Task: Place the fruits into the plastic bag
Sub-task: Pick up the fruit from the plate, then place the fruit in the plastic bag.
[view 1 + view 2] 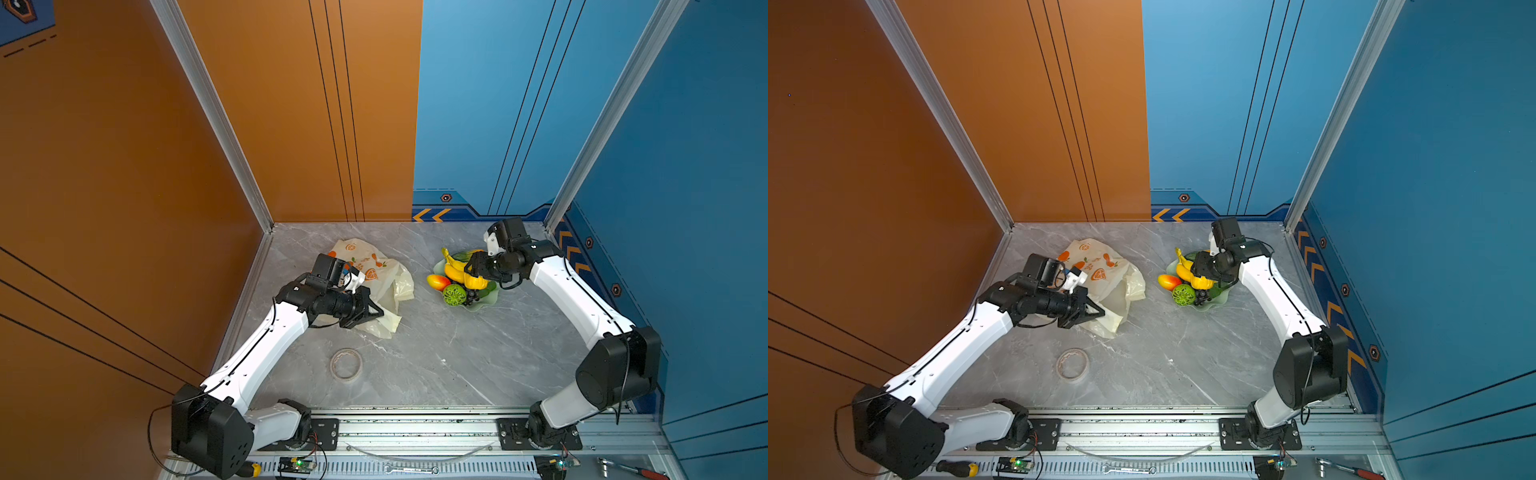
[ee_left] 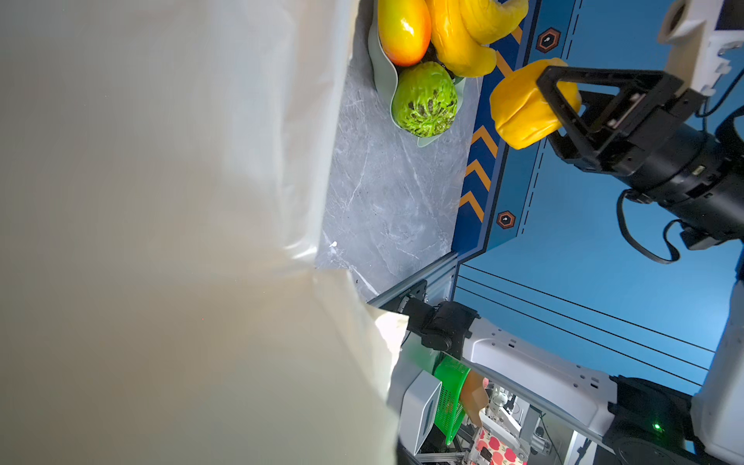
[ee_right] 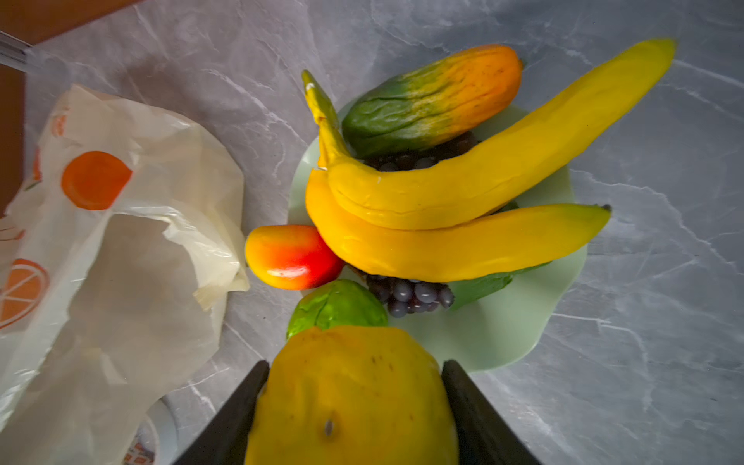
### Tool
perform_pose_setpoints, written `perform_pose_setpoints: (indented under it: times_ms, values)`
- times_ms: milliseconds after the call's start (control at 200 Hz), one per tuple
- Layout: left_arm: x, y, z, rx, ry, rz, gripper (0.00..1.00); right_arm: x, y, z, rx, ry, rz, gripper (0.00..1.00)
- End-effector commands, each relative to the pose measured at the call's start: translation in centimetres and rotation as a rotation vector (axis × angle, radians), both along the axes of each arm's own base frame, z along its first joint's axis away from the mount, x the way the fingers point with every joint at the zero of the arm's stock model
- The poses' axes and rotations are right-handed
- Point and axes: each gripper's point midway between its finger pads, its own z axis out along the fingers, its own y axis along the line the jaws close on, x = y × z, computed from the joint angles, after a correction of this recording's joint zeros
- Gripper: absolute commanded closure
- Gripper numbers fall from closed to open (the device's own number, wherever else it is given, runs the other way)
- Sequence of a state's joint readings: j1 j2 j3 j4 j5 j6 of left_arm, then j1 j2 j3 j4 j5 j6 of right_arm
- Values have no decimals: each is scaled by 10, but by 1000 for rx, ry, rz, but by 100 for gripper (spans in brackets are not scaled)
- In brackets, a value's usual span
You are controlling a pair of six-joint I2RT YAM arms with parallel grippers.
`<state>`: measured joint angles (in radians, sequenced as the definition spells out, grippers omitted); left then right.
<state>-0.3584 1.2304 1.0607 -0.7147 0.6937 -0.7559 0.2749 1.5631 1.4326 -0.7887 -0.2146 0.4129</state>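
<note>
The cream plastic bag (image 1: pixel 365 266) (image 1: pixel 1100 266), printed with orange fruits, lies crumpled at the back left. My left gripper (image 1: pixel 380 311) is shut on its near edge, and the plastic (image 2: pixel 161 201) covers most of the left wrist view and hides the jaws. My right gripper (image 3: pixel 354 366) is shut on the yellow lemon-like fruit (image 3: pixel 350 402) (image 2: pixel 519 108), held just above the pale green dish (image 3: pixel 503 330). On the dish lie the banana bunch (image 3: pixel 463 209), mango (image 3: pixel 290 257), bumpy green ball (image 2: pixel 424 100), green-orange oblong fruit (image 3: pixel 430 96) and grapes (image 3: pixel 410 296).
A roll of tape (image 1: pixel 346 364) lies on the marble table in front of the bag. A wrench (image 1: pixel 411 470) and other tools rest on the front rail. Orange and blue walls close in the back and both sides.
</note>
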Motion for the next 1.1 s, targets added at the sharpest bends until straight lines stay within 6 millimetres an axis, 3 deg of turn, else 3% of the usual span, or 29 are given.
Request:
perform_pose_setpoints:
  times_ms: [0, 130, 340, 536, 651, 981, 1001, 1091]
  values:
    - [-5, 1, 5, -14, -8, -19, 100, -10, 45, 16, 140, 9, 34, 40]
    - [-6, 1, 5, -13, -11, -18, 100, -20, 95, 13, 203, 26, 100, 40]
    - [-11, 2, 3, -8, -9, -15, 100, -28, 168, -11, 305, 73, 172, 40]
    - [-11, 0, 5, -7, -13, -14, 100, -23, 220, -39, 366, 101, 191, 41]
    - [-11, -2, 7, -6, -16, -17, 100, -15, 242, -49, 420, 103, 178, 41]
    - [-8, -12, 12, -22, -22, -19, 100, 20, 266, -56, 571, 58, 70, 41]
    - [-8, -12, 12, -26, -21, -17, 100, 10, 278, -58, 578, 68, 90, 41]
    - [-3, -16, 15, -47, -27, -8, 100, 12, 288, -64, 606, 75, 81, 41]
